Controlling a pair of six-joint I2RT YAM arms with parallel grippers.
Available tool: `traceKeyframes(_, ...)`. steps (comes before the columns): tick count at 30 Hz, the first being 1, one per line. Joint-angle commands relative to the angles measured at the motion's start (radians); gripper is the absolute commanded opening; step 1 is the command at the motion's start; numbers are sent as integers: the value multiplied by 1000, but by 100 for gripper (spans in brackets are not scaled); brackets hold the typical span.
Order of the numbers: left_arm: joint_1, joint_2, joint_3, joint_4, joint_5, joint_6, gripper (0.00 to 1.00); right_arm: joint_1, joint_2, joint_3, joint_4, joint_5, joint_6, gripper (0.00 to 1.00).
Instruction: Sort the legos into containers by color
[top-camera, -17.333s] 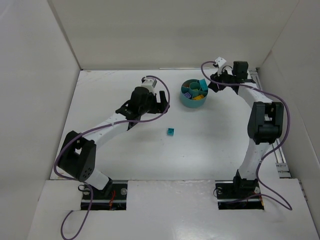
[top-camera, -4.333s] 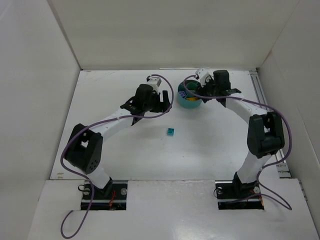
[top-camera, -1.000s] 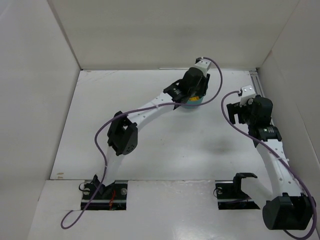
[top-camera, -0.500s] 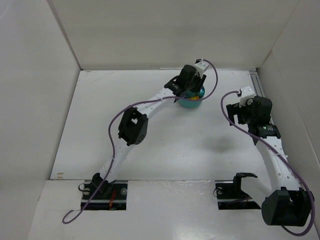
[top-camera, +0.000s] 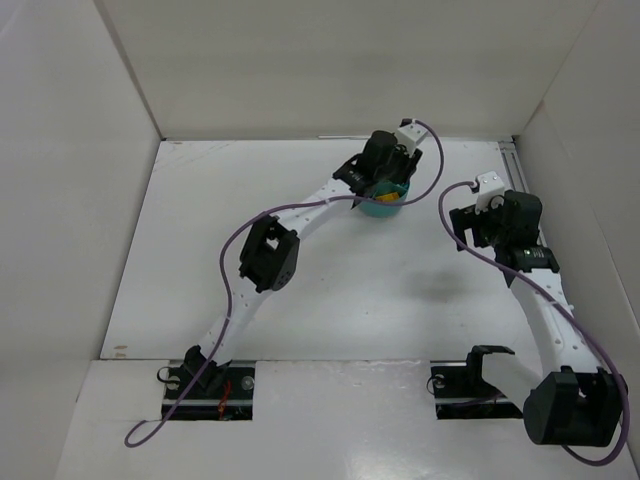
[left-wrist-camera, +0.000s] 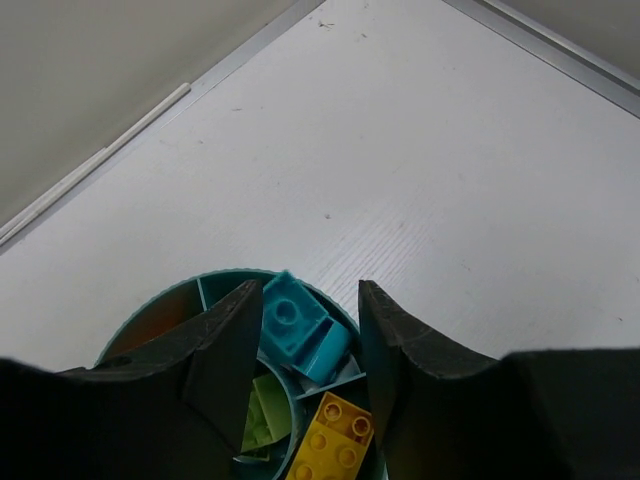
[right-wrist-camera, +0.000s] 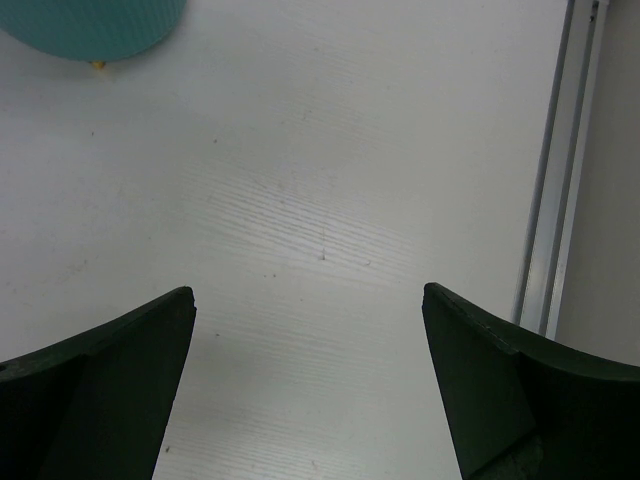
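White-walled bench (top-camera: 200, 250). At upper centre of the top view, the left claw (left-wrist-camera: 308, 292) hangs part-open straight over the teal tub (left-wrist-camera: 185, 284); a teal brick (left-wrist-camera: 293, 318) lies inside beneath its tips. The right claw (right-wrist-camera: 307, 292), wide open, stands well apart.

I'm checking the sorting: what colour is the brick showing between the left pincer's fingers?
The brick is teal; the left wrist view shows it best.

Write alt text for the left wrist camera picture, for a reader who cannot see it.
Two dark fingers flank a teal brick lying in a round teal tub, beside a yellow brick and a light green brick. White table stretches beyond.
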Motion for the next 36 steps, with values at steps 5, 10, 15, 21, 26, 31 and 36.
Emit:
traceKeyframes(5,1,27,50,77,-17,32,42,-5,15,-5,47,-18,-14,100)
traceKeyframes(10,1,1,36,75,-29,32,42,-5,15,-5,57,-27,-14,100)
traceKeyframes(15,1,-118,7,75,-45,11,91,-14,2,-5,57,-17,-14,100)
traceKeyframes(21,1,-412,-100,33,-245,-100,100,-14,-66,-5,48,86,-5,100)
traceKeyframes(26,41,-742,-536,-79,-430,-311,100,-14,-89,6,4,143,35,100)
traceKeyframes(31,81,-1124,-1023,-289,-672,-653,100,-23,-44,6,4,85,66,100)
traceKeyframes(36,101,-1338,-1301,-441,-732,-888,100,-23,-12,-15,58,75,78,100)
